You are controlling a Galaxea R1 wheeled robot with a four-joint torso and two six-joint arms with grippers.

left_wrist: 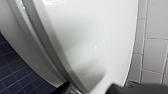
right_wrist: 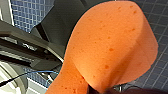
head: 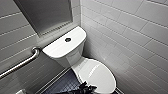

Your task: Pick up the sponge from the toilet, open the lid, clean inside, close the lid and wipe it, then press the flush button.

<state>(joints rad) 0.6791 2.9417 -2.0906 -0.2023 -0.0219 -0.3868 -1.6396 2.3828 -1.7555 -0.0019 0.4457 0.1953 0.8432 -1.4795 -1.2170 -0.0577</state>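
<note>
The sponge (right_wrist: 110, 50) is gripped at its waist by the right gripper (right_wrist: 100, 90), with the blue tiled floor (right_wrist: 32, 12) seen behind it. The left gripper (left_wrist: 125, 89) is held close to the closed lid (left_wrist: 95, 42); whether it is open or closed cannot be told. The toilet (head: 75, 53) is set in a corner of the tiled wall (head: 130, 30), the flush button (head: 67, 39) is seen mid-tank, and a grab bar (head: 22, 62) is mounted beside it.

The toilet (head: 75, 58) is seen from high above in the head view, its lid (left_wrist: 95, 42) is shared close-up by the left wrist view, and the sponge (right_wrist: 107, 50) is faced closely by the right wrist view.
</note>
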